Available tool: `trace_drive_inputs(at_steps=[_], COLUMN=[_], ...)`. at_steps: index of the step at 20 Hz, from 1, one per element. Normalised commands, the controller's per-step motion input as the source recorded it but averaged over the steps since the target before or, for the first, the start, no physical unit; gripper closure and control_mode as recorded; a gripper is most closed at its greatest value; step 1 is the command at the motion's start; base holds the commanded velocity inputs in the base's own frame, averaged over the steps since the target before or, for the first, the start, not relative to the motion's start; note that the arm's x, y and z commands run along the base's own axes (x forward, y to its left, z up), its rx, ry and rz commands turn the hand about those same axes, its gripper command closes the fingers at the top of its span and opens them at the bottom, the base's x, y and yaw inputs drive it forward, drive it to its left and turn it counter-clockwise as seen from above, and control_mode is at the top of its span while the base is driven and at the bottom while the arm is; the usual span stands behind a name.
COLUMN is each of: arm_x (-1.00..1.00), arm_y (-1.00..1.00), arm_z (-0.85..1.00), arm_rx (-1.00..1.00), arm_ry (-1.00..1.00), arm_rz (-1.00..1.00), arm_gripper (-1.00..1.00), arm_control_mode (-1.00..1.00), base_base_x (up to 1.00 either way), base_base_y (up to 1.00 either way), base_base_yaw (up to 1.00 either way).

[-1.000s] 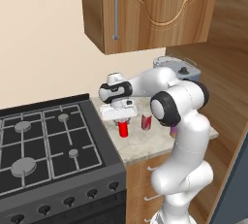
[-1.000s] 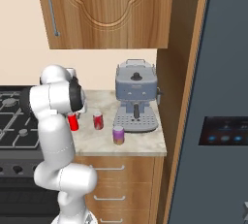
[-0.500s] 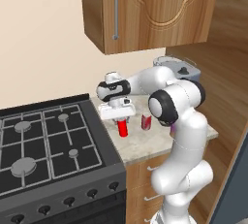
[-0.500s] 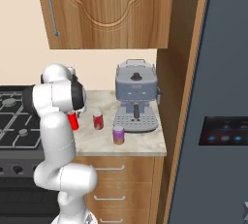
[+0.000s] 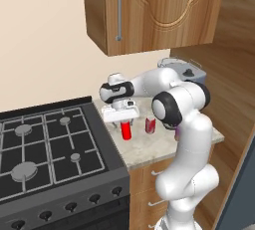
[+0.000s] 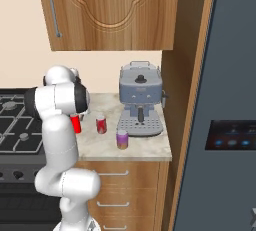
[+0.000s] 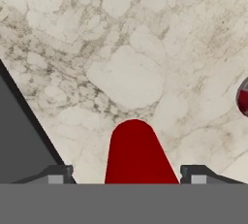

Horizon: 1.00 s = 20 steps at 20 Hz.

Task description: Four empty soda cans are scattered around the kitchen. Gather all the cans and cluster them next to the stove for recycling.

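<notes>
Change since a second ago: the tool (image 5: pixel 125 119) has spread its two dark fingers away from the small upright red soda can with a silvery top (image 5: pixel 126 130); the arm and the can sit where they were.
Left base view, tool: it hangs straight above the red can, jaws apart, gripping nothing.
Left base view, red can: upright on the pale mottled stone counter (image 5: pixel 149 147), just beside the right edge of the wide black gas stove with grey burners (image 5: pixel 50 149).
Left base view, second can: a reddish-pink soda can (image 5: pixel 150 124) stands near the red one, farther from the stove.
Right base view, cans: the red can (image 6: pixel 75 124) peeks out beside the white arm; the reddish-pink can (image 6: pixel 101 124) is near it; a pale pink-lilac can (image 6: pixel 122 139) stands towards the counter's front, by the grey-blue coffee machine (image 6: pixel 140 99).
Hand view, tool: fingertips (image 7: pixel 57 173) stand clear on either side of the red can (image 7: pixel 138 152); I judge the grip let go.
Hand view, surroundings: the stove's dark edge (image 7: pixel 19 136) runs close by; the reddish-pink can (image 7: pixel 243 97) shows at the right border.
Step in hand: setting down the red can next to the stove, seemingly done.
Next move: lift straight up without tipping it, then look for a fourth can.
</notes>
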Motion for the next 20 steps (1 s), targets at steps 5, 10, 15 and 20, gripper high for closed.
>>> trace_drive_inputs(at_steps=[5,10,15,20], arm_x=[-0.01,-0.15,-0.25,-0.29], arm_y=[-0.03,-0.07,-0.09,-0.12], arm_z=[-0.04,-0.02,0.00,0.02], arm_rx=[0.00,0.00,0.00,0.00], arm_ry=[-0.02,-0.05,-0.08,-0.09], arm_rz=[0.00,0.00,0.00,0.00], arm_gripper=[-1.00,-1.00,-1.00,-1.00], arm_control_mode=[-1.00,-1.00,-1.00,-1.00], base_base_x=[0.00,0.00,0.00,0.00], base_base_y=[0.00,0.00,0.00,0.00], base_base_yaw=[0.00,0.00,0.00,0.00])
